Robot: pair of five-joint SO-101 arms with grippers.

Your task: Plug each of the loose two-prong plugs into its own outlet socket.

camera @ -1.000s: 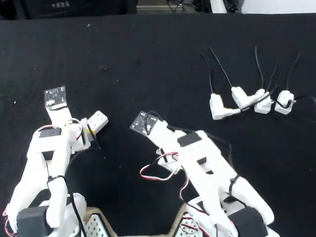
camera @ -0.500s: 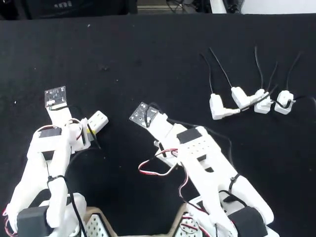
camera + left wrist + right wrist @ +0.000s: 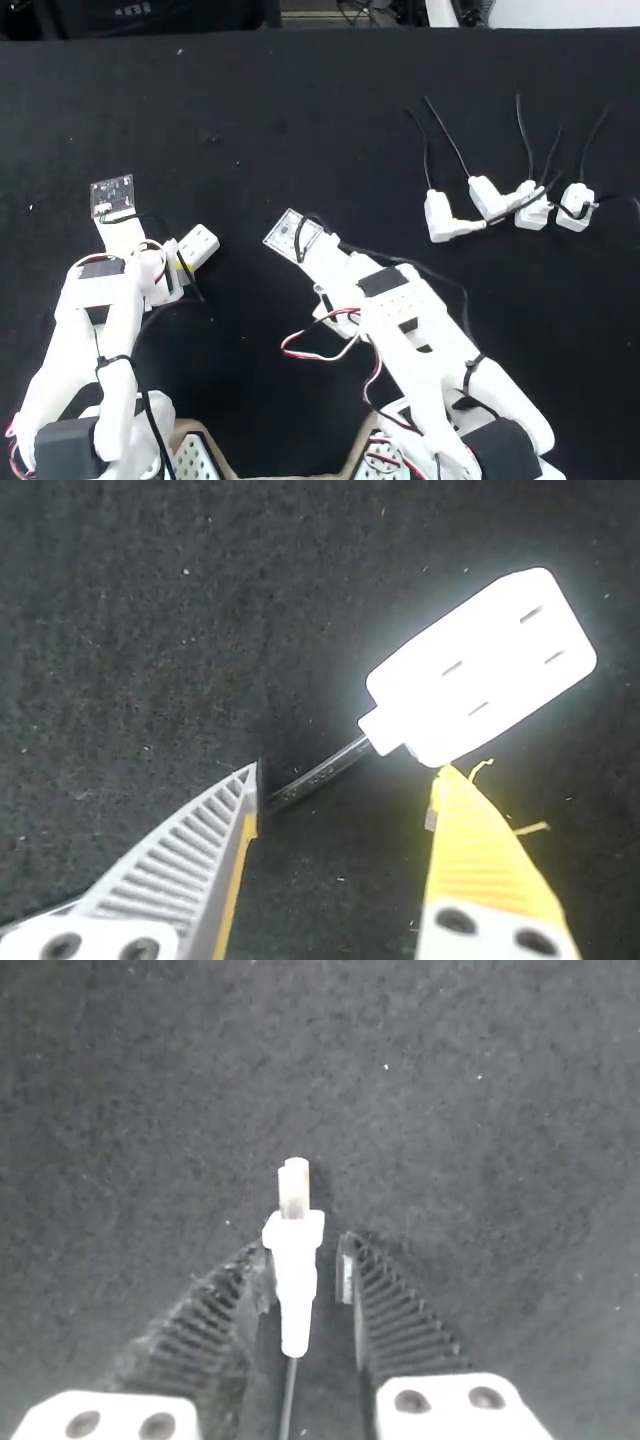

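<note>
A white outlet block (image 3: 480,670) with several slots lies on the black table. Its black cord (image 3: 315,777) runs back between the fingers of my left gripper (image 3: 348,775), which stands open just behind the block. In the high view the outlet block (image 3: 198,245) sits at the left beside the left gripper (image 3: 178,268). My right gripper (image 3: 300,1250) is partly open around a white two-prong plug (image 3: 291,1260), prongs pointing away, above bare cloth. The right arm (image 3: 400,310) sits mid-table, with the plug's cord trailing along it. Several loose white plugs (image 3: 440,218) lie at the far right.
The loose plugs' thin black cords (image 3: 445,135) fan out toward the table's far edge. Red and white wires (image 3: 310,350) loop beside the right arm. Black cloth (image 3: 260,120) covers the table between the outlet block and the plugs.
The right arm has moved a little away from the table's front edge. The left arm and outlet block have stayed put.
</note>
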